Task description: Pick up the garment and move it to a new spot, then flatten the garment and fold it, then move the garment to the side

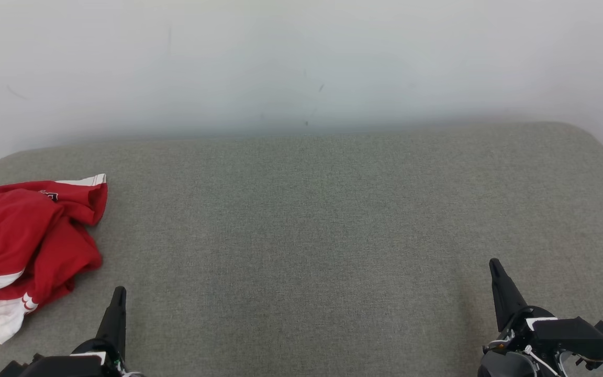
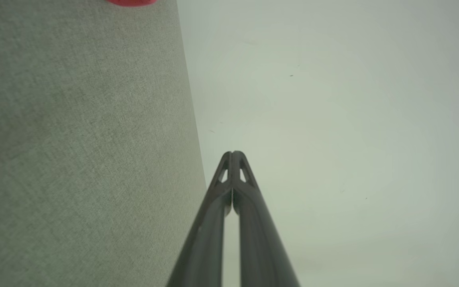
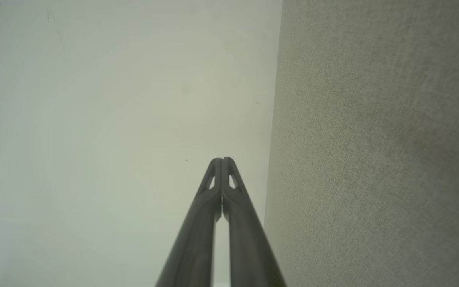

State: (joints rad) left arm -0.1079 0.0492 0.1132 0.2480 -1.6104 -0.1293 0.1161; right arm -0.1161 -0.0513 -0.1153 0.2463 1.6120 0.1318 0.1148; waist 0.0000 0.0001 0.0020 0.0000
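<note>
Lying crumpled at the left edge of the grey fabric tabletop, one red garment with white trim showed only in part in the head view. The left wrist view caught a mere red sliver at its top edge. Two pincers were counted: the left pincer near the garment but apart from it, and the right pincer well away. Each wrist view showed its own fingertips pressed together, left and right, gripping nothing, before a pale wall.
</note>
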